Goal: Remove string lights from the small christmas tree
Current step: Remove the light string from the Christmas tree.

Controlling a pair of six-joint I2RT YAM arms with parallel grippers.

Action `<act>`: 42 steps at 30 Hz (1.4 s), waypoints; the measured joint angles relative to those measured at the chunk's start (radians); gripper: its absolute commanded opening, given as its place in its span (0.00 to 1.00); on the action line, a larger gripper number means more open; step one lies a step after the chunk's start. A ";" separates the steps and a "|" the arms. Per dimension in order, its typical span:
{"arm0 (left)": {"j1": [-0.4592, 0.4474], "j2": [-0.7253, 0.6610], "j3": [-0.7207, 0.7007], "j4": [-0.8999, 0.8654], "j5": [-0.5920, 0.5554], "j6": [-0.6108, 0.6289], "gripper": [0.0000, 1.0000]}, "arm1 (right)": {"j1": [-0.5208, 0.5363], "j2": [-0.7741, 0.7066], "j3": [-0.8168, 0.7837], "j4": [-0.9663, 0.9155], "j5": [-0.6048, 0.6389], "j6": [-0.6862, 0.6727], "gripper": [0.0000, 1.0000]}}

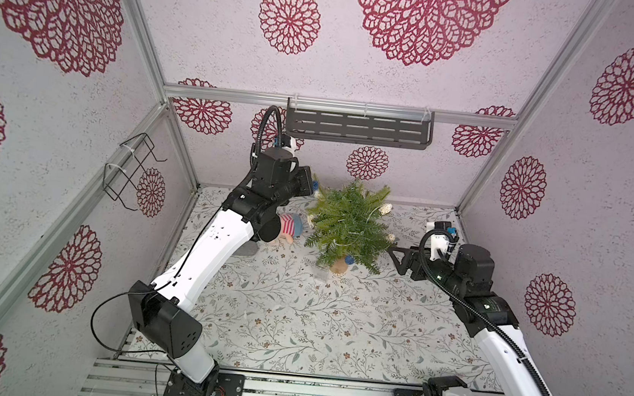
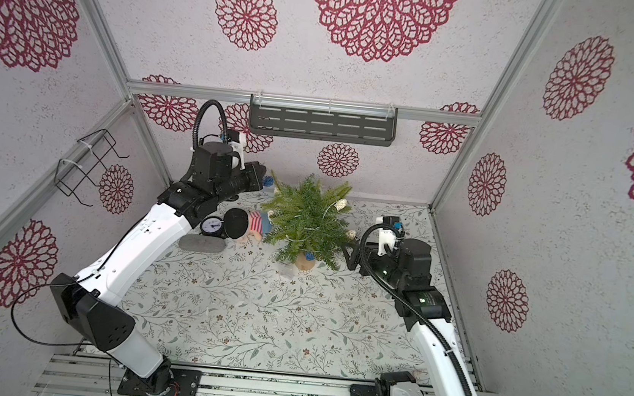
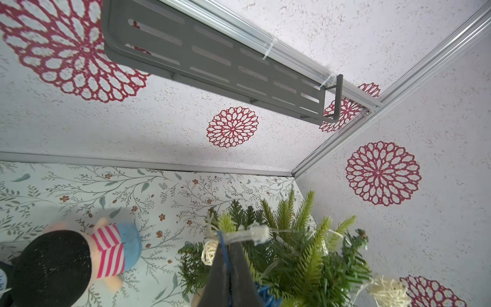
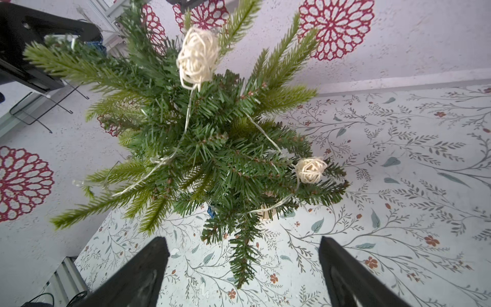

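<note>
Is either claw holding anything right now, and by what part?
The left claw is shut on the string lights, pinching the wire beside a bare clear bulb. The right claw is open, holding nothing.

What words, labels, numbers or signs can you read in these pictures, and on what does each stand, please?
No text can be read anywhere.
The round dial beside the doll, in a top view: marks on its white face, too small to read.

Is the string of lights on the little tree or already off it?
On it: the string lights wind through the branches of the tree; the left claw is shut on one bit.
</note>
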State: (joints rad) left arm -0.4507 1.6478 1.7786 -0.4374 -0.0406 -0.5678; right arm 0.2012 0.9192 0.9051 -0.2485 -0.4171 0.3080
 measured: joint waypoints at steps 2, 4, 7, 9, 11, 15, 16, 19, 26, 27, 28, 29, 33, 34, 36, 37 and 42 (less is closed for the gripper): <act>0.010 0.029 0.034 0.013 0.005 0.003 0.02 | 0.000 0.003 0.012 -0.003 0.010 0.000 0.93; 0.018 0.059 0.065 0.031 0.008 0.007 0.03 | 0.000 0.006 0.023 -0.004 0.020 0.000 0.93; 0.026 0.104 0.109 0.046 0.019 0.012 0.03 | 0.000 0.017 0.035 -0.005 0.025 0.000 0.93; 0.031 0.133 0.133 0.068 0.033 0.018 0.03 | 0.000 0.030 0.044 -0.008 0.031 0.000 0.93; 0.034 0.156 0.140 0.099 0.050 0.023 0.03 | 0.000 0.047 0.061 -0.023 0.047 0.000 0.93; 0.040 0.211 0.172 0.153 0.086 0.030 0.03 | 0.000 0.088 0.108 -0.050 0.082 0.000 0.93; 0.042 0.225 0.187 0.161 0.094 0.032 0.03 | 0.000 0.095 0.117 -0.054 0.091 0.000 0.93; 0.048 0.285 0.259 0.185 0.116 0.041 0.02 | 0.000 0.119 0.147 -0.061 0.113 0.000 0.93; 0.057 0.440 0.436 0.245 0.173 0.042 0.02 | 0.000 0.229 0.241 -0.056 0.131 -0.001 0.93; 0.057 0.457 0.450 0.253 0.185 0.040 0.02 | 0.000 0.249 0.257 -0.056 0.132 -0.002 0.93; 0.057 0.472 0.461 0.261 0.192 0.037 0.02 | 0.000 0.265 0.272 -0.056 0.134 -0.003 0.93; 0.057 0.488 0.476 0.266 0.200 0.032 0.02 | 0.000 0.282 0.291 -0.058 0.133 -0.005 0.93; 0.057 0.550 0.546 0.271 0.225 0.001 0.03 | 0.000 0.340 0.378 -0.061 0.125 -0.024 0.94; 0.056 0.561 0.555 0.277 0.232 -0.006 0.03 | 0.000 0.349 0.397 -0.060 0.124 -0.027 0.94; 0.055 0.576 0.568 0.291 0.241 -0.025 0.02 | -0.004 0.369 0.440 -0.060 0.121 -0.038 0.94; 0.053 0.581 0.575 0.294 0.244 -0.032 0.03 | -0.006 0.379 0.460 -0.061 0.119 -0.045 0.94; 0.044 0.624 0.646 0.317 0.265 -0.073 0.03 | -0.032 0.446 0.575 -0.062 0.088 -0.073 0.95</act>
State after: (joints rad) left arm -0.4068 2.2715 2.4248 -0.1204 0.2245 -0.6407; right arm 0.1688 1.3655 1.4796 -0.3107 -0.3290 0.2352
